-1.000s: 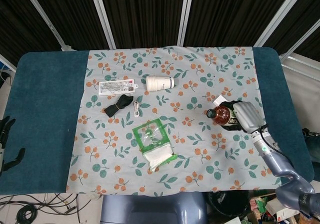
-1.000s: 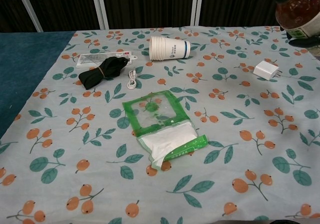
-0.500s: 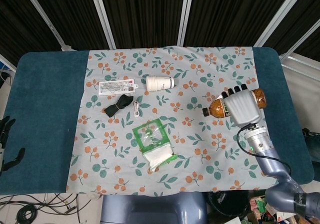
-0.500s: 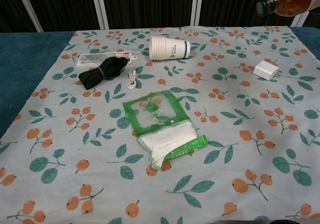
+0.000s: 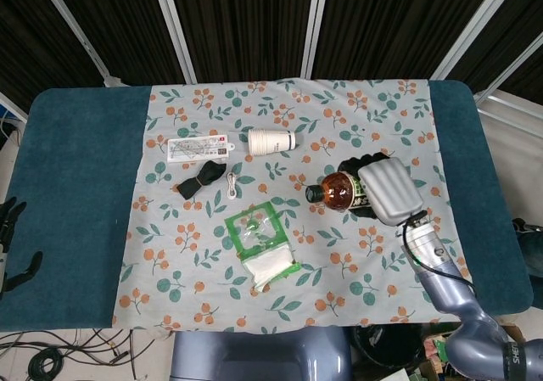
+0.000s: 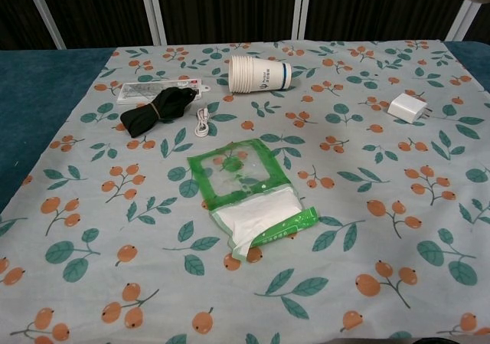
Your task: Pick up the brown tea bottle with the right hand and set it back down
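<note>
Brown tea bottle with dark cap [image 5: 338, 192] is gripped in the robot's right hand [image 5: 383, 191], fingers wrapped around its body, cap pointing left, over the right part of the floral tablecloth [image 5: 339, 262]. Left of it lie a green plastic pouch of white powder [image 5: 260, 247], a stack of white paper cups on its side [image 5: 271, 141] and a black strap bundle [image 5: 201, 180]. Left hand [image 5: 10, 228] sits at the table's far left edge, its fingers spread open and empty.
</note>
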Robot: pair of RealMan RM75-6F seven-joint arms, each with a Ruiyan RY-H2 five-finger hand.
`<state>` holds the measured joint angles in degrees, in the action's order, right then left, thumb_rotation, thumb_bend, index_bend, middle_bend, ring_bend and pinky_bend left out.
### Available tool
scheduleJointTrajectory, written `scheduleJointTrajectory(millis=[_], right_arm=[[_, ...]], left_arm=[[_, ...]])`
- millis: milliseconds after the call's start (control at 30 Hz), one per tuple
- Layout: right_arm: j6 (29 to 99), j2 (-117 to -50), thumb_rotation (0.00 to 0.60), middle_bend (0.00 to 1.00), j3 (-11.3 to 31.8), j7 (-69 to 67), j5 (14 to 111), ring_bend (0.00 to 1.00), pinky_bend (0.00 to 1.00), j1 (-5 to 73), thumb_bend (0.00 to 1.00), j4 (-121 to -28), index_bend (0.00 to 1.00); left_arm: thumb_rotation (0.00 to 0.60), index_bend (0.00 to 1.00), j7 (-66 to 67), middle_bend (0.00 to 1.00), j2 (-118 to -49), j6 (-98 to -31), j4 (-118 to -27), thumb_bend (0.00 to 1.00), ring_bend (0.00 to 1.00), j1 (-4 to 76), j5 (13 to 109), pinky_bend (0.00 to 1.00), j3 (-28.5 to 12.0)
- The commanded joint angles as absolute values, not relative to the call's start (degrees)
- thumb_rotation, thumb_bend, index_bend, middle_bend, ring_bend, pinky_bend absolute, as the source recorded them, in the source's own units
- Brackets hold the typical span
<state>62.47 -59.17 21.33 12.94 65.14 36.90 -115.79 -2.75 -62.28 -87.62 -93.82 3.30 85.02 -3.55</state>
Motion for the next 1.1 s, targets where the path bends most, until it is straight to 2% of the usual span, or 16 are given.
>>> scheduleJointTrajectory(millis=[33, 233, 333, 433, 500, 600, 767, 900, 967, 1100], right_arm=[[59.2, -54.6, 0.600, 0.46, 35.5, -53.8, 75.2, 0.49, 0.53, 30.4, 0.45, -119.7, 0.50], [61.6, -52.4, 0.600, 0.46, 38.2, -83.9, 81.7, 0.49, 0.53, 27.7, 0.45, -115.9, 0.50], [64.5, -52.5, 0.600, 0.46, 38.5, -93.7, 83.5, 0.49, 0.53, 26.5, 0.45, -114.6, 0.50], [70.3, -53.7, 0.600, 0.47, 38.3, -102.7, 85.9, 0.49, 0.53, 24.6, 0.45, -113.1, 0.50], [73.4, -54.8, 0.600, 0.47, 37.2, -102.9, 87.4, 0.49, 0.53, 23.7, 0.44, -111.8, 0.50], [73.5, -55.7, 0.600, 0.47, 34.0, -96.7, 89.7, 0.49, 0.53, 23.7, 0.44, -110.4, 0.51], [68.2, -57.7, 0.600, 0.47, 27.8, -79.6, 92.1, 0.49, 0.53, 25.9, 0.44, -107.7, 0.51], [63.9, -62.0, 0.600, 0.47, 24.4, -55.7, 88.6, 0.50, 0.53, 28.3, 0.44, -104.9, 0.51], [63.3, -65.2, 0.600, 0.48, 22.9, -41.1, 85.9, 0.50, 0.53, 29.3, 0.44, -103.4, 0.51], [63.2, -69.7, 0.600, 0.47, 20.9, -20.8, 82.0, 0.50, 0.53, 30.7, 0.44, -101.1, 0.51]], left_arm=[[0.600, 0.03, -2.8, 0.00, -62.2, -87.6, -93.8, 0.37, 0.00, 3.3, 85.0, 0.00, -3.6], [0.600, 0.03, -2.9, 0.00, -62.3, -87.7, -93.8, 0.37, 0.00, 3.3, 85.1, 0.00, -3.5], [0.600, 0.03, -2.9, 0.00, -62.3, -87.7, -93.8, 0.37, 0.00, 3.3, 85.1, 0.00, -3.5], [0.600, 0.03, -2.9, 0.00, -62.3, -87.6, -93.8, 0.37, 0.00, 3.3, 85.1, 0.00, -3.6], [0.600, 0.03, -2.8, 0.00, -62.3, -87.6, -93.8, 0.37, 0.00, 3.3, 85.1, 0.00, -3.6], [0.600, 0.03, -2.9, 0.00, -62.3, -87.7, -93.8, 0.37, 0.00, 3.3, 85.0, 0.00, -3.6], [0.600, 0.03, -2.7, 0.00, -62.3, -87.5, -93.8, 0.37, 0.00, 3.4, 85.1, 0.00, -3.6], [0.600, 0.03, -2.8, 0.00, -62.3, -87.6, -93.8, 0.37, 0.00, 3.3, 85.0, 0.00, -3.6], [0.600, 0.03, -2.8, 0.00, -62.3, -87.6, -93.7, 0.37, 0.00, 3.3, 84.9, 0.00, -3.6], [0.600, 0.03, -2.8, 0.00, -62.3, -87.4, -93.6, 0.37, 0.00, 3.4, 84.8, 0.00, -3.6]])
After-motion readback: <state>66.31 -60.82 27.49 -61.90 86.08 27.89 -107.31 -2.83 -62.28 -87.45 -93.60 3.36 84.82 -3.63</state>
